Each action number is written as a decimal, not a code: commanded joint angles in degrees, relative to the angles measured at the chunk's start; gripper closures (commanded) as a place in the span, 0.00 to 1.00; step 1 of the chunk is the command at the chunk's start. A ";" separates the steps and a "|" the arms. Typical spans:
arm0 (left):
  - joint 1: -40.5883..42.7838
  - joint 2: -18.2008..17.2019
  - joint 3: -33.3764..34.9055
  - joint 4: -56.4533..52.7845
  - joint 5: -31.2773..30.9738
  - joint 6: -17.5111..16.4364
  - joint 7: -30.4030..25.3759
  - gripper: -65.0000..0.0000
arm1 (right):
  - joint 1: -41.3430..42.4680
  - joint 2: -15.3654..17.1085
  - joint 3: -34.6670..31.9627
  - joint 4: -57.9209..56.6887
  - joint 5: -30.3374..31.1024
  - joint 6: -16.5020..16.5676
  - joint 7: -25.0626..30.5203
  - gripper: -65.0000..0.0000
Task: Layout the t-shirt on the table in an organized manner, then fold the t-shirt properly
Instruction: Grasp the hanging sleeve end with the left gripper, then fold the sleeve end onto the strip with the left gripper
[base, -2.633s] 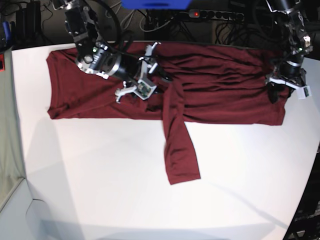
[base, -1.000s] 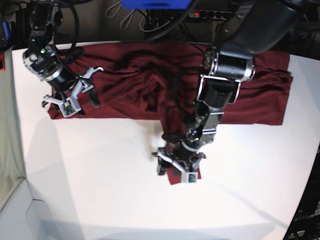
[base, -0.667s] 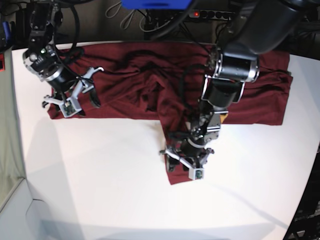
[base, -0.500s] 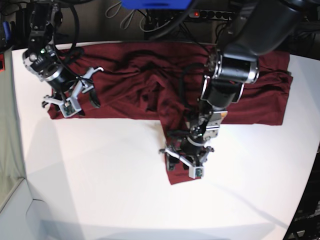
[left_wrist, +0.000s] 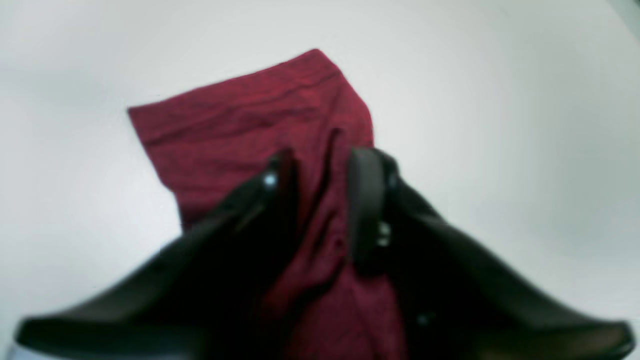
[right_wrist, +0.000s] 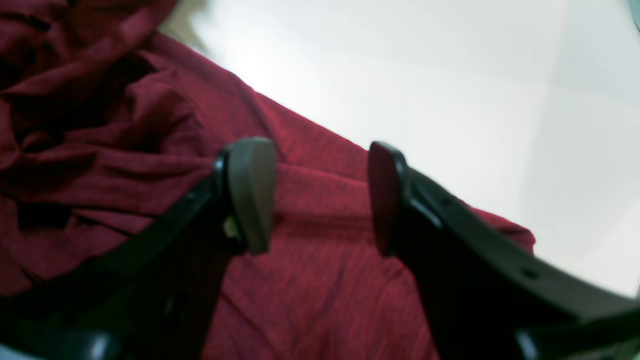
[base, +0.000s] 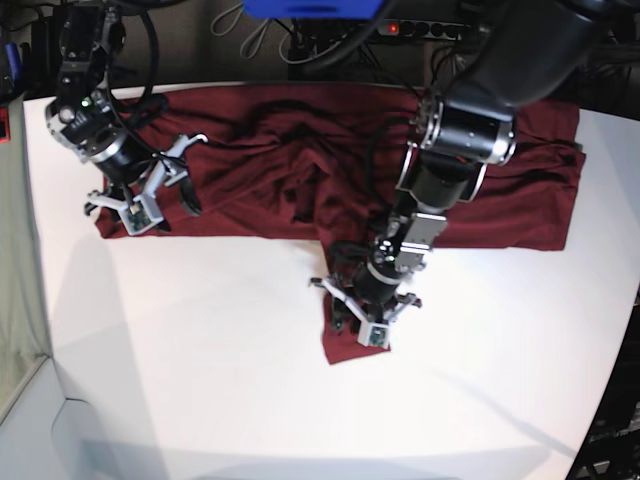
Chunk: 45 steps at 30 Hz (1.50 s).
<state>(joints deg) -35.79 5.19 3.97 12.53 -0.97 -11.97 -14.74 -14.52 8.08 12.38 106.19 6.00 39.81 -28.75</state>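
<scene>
Between the left claw's nearly closed fingers bunches the t-shirt sleeve (pinched).

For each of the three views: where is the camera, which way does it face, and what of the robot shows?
Base: overhead, faces down on the table, both arms visible.
Left wrist: behind the left gripper, aimed along the fingers pinching the t-shirt sleeve.
Right wrist: behind the right gripper, open over the t-shirt's edge.
All three views share the t-shirt.

A robotics lab. A white table fills the view; at twelve o'clock behind it lie tangled cables and a power strip with a red light.
</scene>
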 joint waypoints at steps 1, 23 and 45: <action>0.14 0.04 0.56 -0.01 0.66 1.55 3.80 0.82 | 0.33 0.50 0.32 1.02 0.81 0.19 1.37 0.53; 16.85 -7.96 -5.51 41.49 -23.77 2.78 14.52 1.00 | 0.24 0.58 0.06 0.49 0.64 0.19 1.37 0.53; 48.58 -17.10 -20.54 73.84 -60.43 2.78 15.14 1.00 | 0.33 0.41 -0.12 0.31 0.81 0.19 1.37 0.53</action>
<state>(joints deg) 13.54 -11.42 -16.38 85.27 -60.03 -8.45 1.28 -14.52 8.05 12.14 105.65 6.00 39.81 -28.77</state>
